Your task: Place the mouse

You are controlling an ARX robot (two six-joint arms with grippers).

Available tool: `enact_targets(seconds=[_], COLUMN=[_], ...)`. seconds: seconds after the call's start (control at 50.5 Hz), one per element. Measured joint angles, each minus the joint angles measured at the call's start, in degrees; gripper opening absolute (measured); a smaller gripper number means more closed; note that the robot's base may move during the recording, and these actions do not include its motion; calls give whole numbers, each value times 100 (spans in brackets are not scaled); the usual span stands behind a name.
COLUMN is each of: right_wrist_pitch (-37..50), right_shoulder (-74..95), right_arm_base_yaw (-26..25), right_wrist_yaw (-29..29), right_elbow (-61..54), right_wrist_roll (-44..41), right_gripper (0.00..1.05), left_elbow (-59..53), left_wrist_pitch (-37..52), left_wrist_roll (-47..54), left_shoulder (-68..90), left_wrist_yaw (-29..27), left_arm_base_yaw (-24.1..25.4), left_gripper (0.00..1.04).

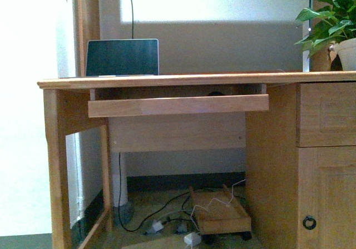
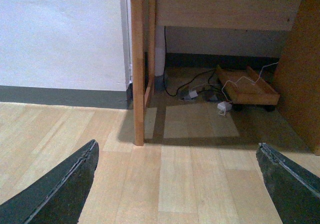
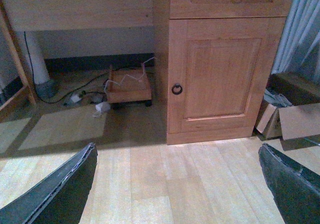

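You're at the very start, as I judge it. The desk (image 1: 167,81) fills the front view, its pull-out shelf (image 1: 178,105) just under the top and a laptop (image 1: 122,57) standing on the top at the left. The mouse (image 1: 216,93) seems to be the dark sliver on that shelf, mostly hidden. Your left gripper (image 2: 176,145) and right gripper (image 3: 177,147) hang low over the floor (image 2: 190,184), both wide apart and empty. Next you'll likely need to raise an arm to shelf height and reach in.

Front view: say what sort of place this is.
Probably a home office or study corner: a wooden desk with a pull-out tray, a laptop on top, a potted plant, and cables underneath.
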Motion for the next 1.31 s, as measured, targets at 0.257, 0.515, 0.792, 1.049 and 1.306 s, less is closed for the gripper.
enact_targets(seconds=[0.257,0.515,0.792,1.049,1.306], right_wrist_pitch=[0,0,0,0,0], right_shoulder=[0,0,0,0,0], right_arm_base_yaw=[0,0,0,0,0], right_wrist_yaw=[0,0,0,0,0], right_elbow=[0,0,0,0,0], right_wrist_roll=[0,0,0,0,0], right_gripper=[97,97,97,97,97], left_elbow=[0,0,0,0,0], left_wrist_pitch=[0,0,0,0,0], left_wrist_roll=[2,0,2,0,0], left_shoulder=[0,0,0,0,0], left_wrist_yaw=[0,0,0,0,0], left_arm_base_yaw=[0,0,0,0,0], left_gripper=[97,97,97,97,97])
